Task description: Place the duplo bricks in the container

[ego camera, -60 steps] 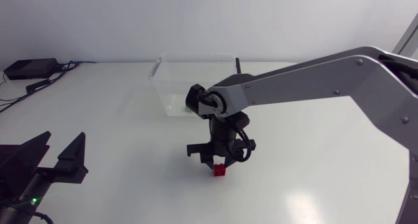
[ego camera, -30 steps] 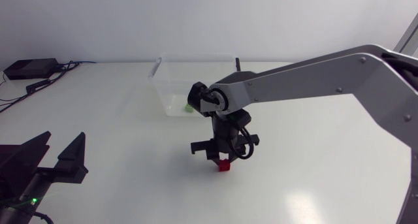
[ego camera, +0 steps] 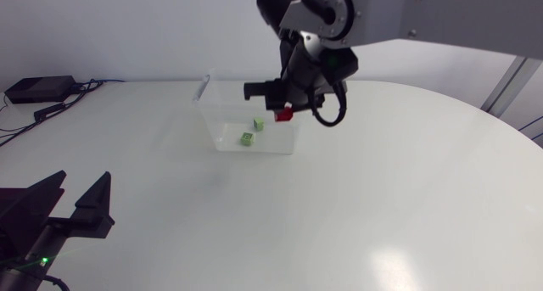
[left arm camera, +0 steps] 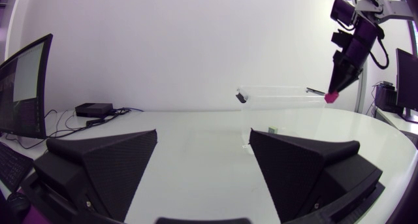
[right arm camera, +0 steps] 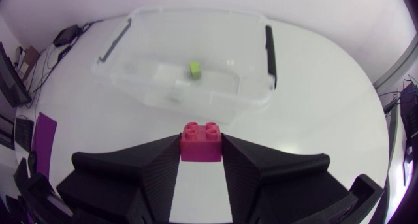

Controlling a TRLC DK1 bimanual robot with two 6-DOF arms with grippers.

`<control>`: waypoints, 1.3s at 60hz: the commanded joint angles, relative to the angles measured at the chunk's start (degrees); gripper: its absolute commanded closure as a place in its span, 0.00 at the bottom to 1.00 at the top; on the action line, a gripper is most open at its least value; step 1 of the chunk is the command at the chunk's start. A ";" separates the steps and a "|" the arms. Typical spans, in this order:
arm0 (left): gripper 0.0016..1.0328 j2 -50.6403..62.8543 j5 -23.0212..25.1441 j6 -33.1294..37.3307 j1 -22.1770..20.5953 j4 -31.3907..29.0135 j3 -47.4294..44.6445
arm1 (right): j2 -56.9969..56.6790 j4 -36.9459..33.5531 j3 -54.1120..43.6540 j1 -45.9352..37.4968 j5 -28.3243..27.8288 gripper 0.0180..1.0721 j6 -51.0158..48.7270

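Across the white, glossy table (ego camera: 407, 206), which has a rounded edge on its right side, a clear plastic container (ego camera: 206, 113) stands toward the far edge, a little left of the middle. At the far left corner lie a small black box (ego camera: 38, 88) and some cables.

From the right edge, the right arm reaches in high over the table. The right gripper (ego camera: 283, 113) is clamped on a red duplo brick (ego camera: 285, 114) in the air beside the container's right end.

The right wrist view shows that hold best: both fingers press the brick's two sides, with its studs facing up and the container lying ahead of it. The left wrist view puts the red brick at about rim height, but I cannot tell whether it is over the opening.

The head view shows two green duplo bricks (ego camera: 258, 123) on the container floor, apart from each other, while the right wrist view shows only one. That view also shows a black latch (right arm camera: 270, 49) along the container's right end.

At the near left corner the left gripper (ego camera: 81, 191) is held well above the table, its fingers spread wide with nothing between them, well apart from the container
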 commanded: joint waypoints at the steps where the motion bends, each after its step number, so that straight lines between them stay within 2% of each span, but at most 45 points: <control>1: 0.04 -0.58 -0.17 0.41 -0.17 0.40 -1.02 | 0.06 2.34 2.28 -1.77 1.05 0.79 -3.78; 22: 0.04 -0.58 -0.17 0.41 -0.17 0.40 -1.02 | 6.47 15.00 5.27 -4.49 0.61 0.79 -12.31; 27: 0.04 -0.58 -0.17 0.41 -0.17 0.40 -1.02 | 9.28 16.49 6.67 -5.19 -0.36 0.74 -12.75; 29: 0.04 -0.58 -0.17 0.41 -0.17 0.40 -1.02 | 10.25 16.49 7.38 -5.37 -0.62 0.67 -12.57; 30: 0.04 -0.58 -0.17 0.41 -0.17 0.40 -1.02 | 10.78 16.49 7.55 -5.55 -0.80 0.59 -12.48; 31: 0.04 -0.58 -0.17 0.41 -0.17 0.40 -1.02 | 11.31 16.40 7.91 -5.81 -1.33 0.40 -12.40; 33: 0.04 -0.58 -0.17 0.41 -0.17 0.40 -1.02 | 11.92 15.88 8.34 -5.90 -1.85 0.10 -12.40; 34: 0.04 -0.58 -0.17 0.41 -0.17 0.40 -1.02 | 12.18 15.44 8.61 -5.99 -1.94 0.01 -12.22; 35: 0.04 -0.58 -0.17 0.41 -0.17 0.40 -1.02 | 12.36 15.09 8.96 -5.99 -1.94 0.04 -12.13; 47: 0.04 -0.58 -0.17 0.41 -0.17 0.40 -1.02 | 7.09 12.27 7.38 -5.99 -2.12 0.04 -12.05; 59: 0.04 -0.58 -0.17 0.41 -0.17 0.40 -1.02 | -5.31 12.01 -1.15 -6.07 -4.49 0.04 -12.05; 69: 0.04 -0.58 -0.17 0.41 -0.17 0.40 -1.02 | -19.63 17.28 -12.31 -6.60 -4.84 0.04 -13.89; 78: 0.04 -0.58 -0.17 0.41 -0.17 0.40 -1.02 | -33.61 22.12 -23.82 -6.69 -1.41 0.04 -15.82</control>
